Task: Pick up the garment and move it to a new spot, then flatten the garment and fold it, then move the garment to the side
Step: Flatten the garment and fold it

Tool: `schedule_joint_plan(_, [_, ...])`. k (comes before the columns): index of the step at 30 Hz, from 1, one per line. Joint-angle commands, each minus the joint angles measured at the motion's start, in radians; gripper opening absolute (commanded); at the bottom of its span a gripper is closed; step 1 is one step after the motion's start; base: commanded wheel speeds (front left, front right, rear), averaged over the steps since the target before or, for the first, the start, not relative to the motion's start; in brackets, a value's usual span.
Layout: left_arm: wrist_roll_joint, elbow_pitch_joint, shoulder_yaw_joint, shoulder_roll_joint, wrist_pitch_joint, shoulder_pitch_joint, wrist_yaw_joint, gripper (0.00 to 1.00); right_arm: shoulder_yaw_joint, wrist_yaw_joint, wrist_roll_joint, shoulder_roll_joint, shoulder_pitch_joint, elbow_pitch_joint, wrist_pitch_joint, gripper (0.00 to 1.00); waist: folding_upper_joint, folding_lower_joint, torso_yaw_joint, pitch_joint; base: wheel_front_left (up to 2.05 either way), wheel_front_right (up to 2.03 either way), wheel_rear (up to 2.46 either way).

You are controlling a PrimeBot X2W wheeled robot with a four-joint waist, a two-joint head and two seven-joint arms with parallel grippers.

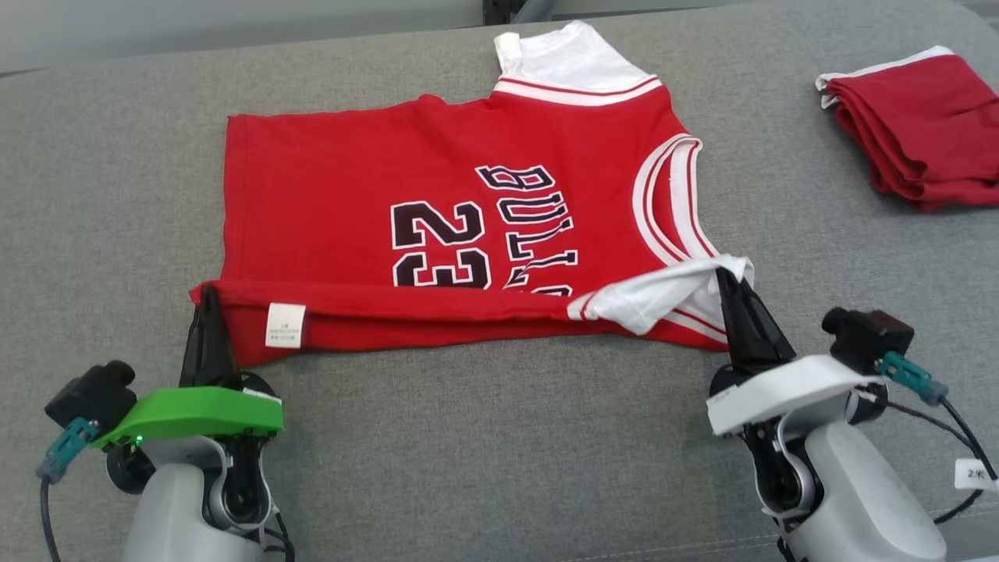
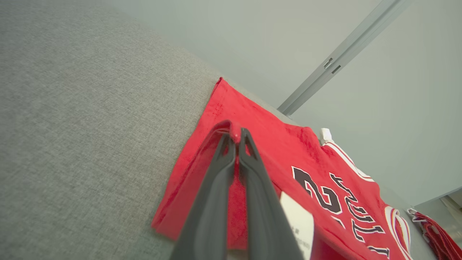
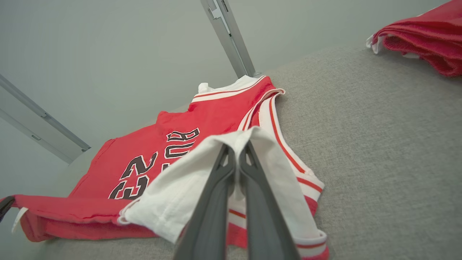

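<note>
The red, white-sleeved basketball jersey (image 1: pixel 335 195) is spread on the grey fabric counter (image 1: pixel 484 437) ahead of both tools. Its near edge is clamped, hem corner (image 1: pixel 238 304) by the closed left tool (image 1: pixel 209 295), white sleeve (image 1: pixel 648 300) by the closed right tool (image 1: pixel 726 275), seemingly so it can be folded over.

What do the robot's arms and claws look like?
The left claw and right claw are each two long, dark, tapering fingers on a pale grey forearm, beside a small black camera with a teal plug. The left wears a green cover, the right a white cover. Black cables trail from both; the right's carries a white tag.
</note>
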Motion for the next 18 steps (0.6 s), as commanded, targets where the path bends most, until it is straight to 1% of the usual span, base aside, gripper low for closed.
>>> schedule_joint_plan(1, [0.006,0.023,0.006,0.003,0.0,-0.03,-0.002,0.0,0.001,0.0,-0.012,0.001,-0.031,0.019,-0.004,0.0,0.0065,0.0001,0.011,0.031,0.0,0.0,0.0])
schedule_joint_plan(5, [0.03,0.113,0.013,0.003,0.0,-0.114,0.001,0.0,-0.007,0.0,-0.024,0.012,-0.127,0.105,-0.004,0.0,0.0065,0.0001,0.018,0.056,0.0,0.0,0.0])
schedule_joint_plan(9, [0.059,0.185,-0.007,0.003,0.0,-0.174,0.0,0.0,-0.001,0.0,-0.035,0.023,-0.205,0.194,-0.004,0.0,0.0065,0.0001,0.025,0.076,0.0,0.0,0.0])
schedule_joint_plan(14, [0.069,0.236,-0.027,0.003,0.0,-0.218,0.0,0.0,0.005,0.0,-0.042,0.032,-0.278,0.268,-0.004,0.0,0.0065,0.0001,0.031,0.094,0.0,0.0,0.0])
schedule_joint_plan(18, [0.089,0.255,-0.035,0.004,0.0,-0.248,-0.001,0.0,-0.019,0.0,-0.06,0.033,-0.326,0.304,-0.004,0.0,0.0065,0.0001,0.034,0.104,0.0,0.0,0.0])
